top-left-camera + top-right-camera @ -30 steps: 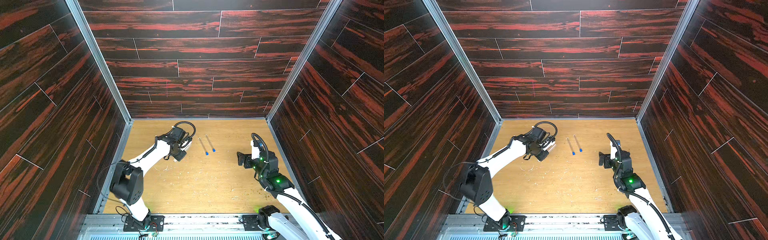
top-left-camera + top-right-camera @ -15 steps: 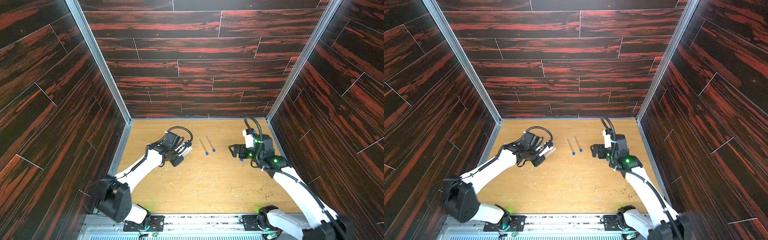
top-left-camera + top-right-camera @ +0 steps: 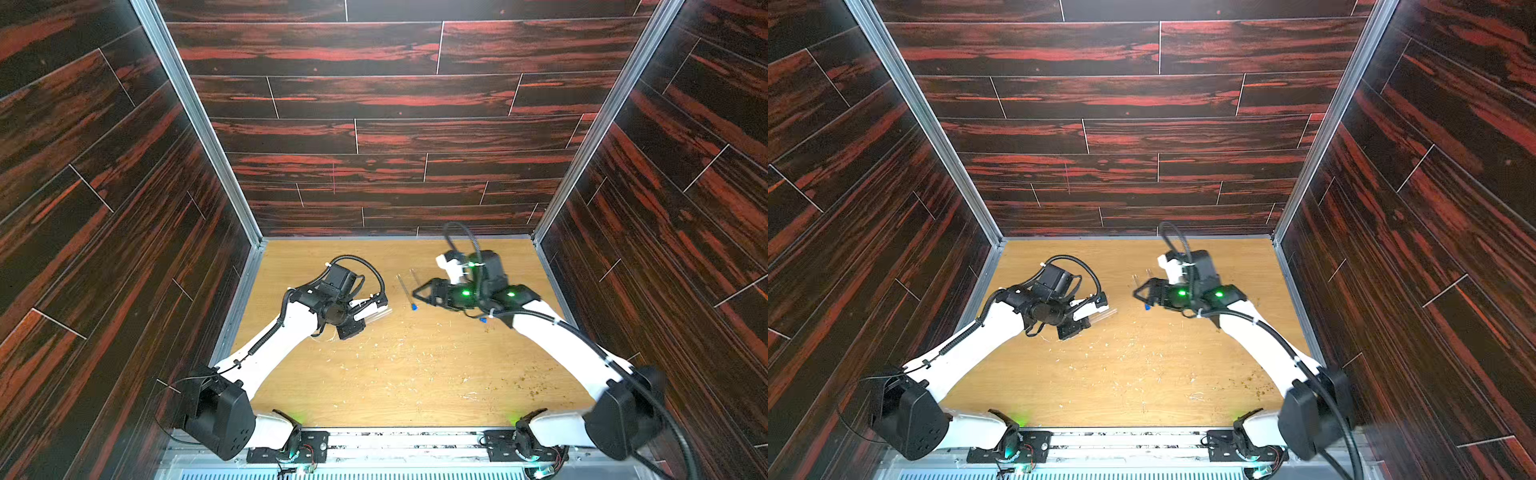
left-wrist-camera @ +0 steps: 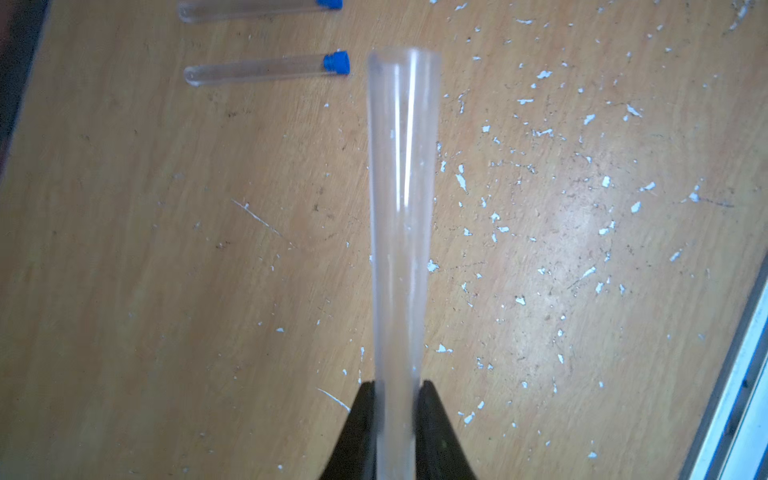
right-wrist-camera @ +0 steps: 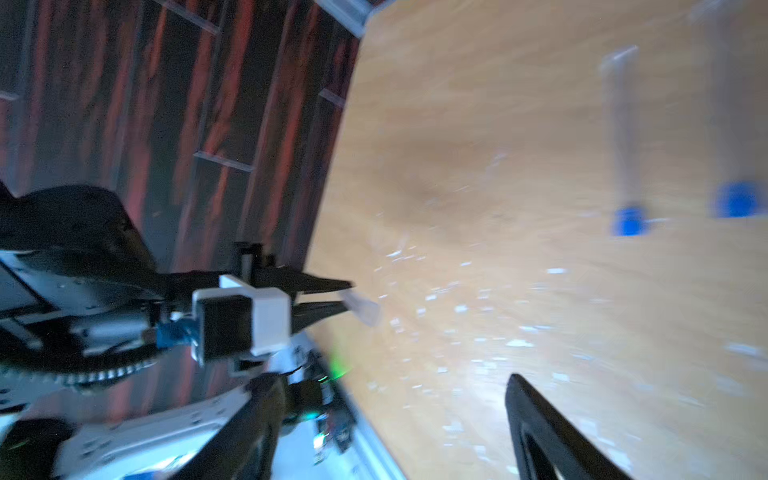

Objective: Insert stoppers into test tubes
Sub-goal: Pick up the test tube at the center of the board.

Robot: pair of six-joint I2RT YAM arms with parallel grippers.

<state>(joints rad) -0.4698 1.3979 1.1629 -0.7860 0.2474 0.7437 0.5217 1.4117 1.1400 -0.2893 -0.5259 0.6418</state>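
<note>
- Left pincer clamped on the open tube, off the desk.
- Right pincer apart, empty, near two stoppered tubes.
- Step, likely: last tube offered; next, fetch its stopper, whose place is unclear.

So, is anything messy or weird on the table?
Yes. Pale flakes litter the wooden table like crumbs. What seems to be a blue stopper lies loose on it, in no tube.
</note>
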